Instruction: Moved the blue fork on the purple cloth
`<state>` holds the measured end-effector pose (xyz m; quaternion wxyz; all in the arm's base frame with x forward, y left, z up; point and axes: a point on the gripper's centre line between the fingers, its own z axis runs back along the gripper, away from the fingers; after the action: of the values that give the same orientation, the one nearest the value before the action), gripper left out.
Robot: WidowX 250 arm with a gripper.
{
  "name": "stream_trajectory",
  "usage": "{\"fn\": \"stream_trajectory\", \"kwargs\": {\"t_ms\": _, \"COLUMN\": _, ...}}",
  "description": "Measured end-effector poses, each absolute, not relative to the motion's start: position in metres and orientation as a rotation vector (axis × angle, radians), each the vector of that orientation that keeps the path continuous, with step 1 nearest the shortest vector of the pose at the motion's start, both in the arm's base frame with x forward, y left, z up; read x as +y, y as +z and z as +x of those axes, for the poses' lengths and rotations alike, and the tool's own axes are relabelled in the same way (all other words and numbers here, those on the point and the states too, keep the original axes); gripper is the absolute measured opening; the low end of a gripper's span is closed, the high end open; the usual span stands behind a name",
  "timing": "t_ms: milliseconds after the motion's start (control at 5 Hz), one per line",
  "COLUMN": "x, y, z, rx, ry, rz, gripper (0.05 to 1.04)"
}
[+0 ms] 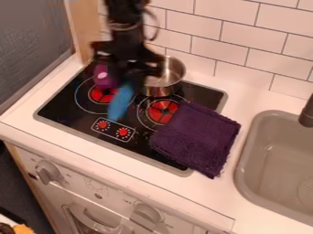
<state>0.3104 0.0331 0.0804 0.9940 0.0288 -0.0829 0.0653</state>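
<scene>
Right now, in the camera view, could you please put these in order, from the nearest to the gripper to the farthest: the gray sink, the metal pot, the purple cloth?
1. Metal pot, at the back of the stove.
2. Purple cloth, over the stove's front right part.
3. Gray sink, at the right side of the picture.

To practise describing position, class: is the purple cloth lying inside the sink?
No, the purple cloth lies partly on the black stovetop.

- 1 view, from above the counter's front, slanting down
- Faces the wall at an angle
- Near enough that the hob fits whole, the sink cut off
</scene>
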Motion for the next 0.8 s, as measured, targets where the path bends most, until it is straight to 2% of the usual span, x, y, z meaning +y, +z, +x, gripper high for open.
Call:
{"fn": "stream_trajectory", "kwargs": {"t_ms": 200, "x": -0.018, "y": 0.059, "z": 0.328, "rx": -0.119, "ry": 0.084, "rz": 0.003, "gripper": 0.361}}
{"fn": "stream_trajectory", "kwargs": {"t_ms": 400, "x": -0.064, "y": 0.051, "z": 0.333, "rx": -0.104, "ry": 0.067, "rz": -0.013, "gripper": 0.361}}
{"fn": "stream_trajectory", "kwargs": {"t_ms": 800, "x": -0.078, "y": 0.043, "z": 0.323, "rx": -0.076, "ry": 0.061, "rz": -0.013, "gripper": 0.36}}
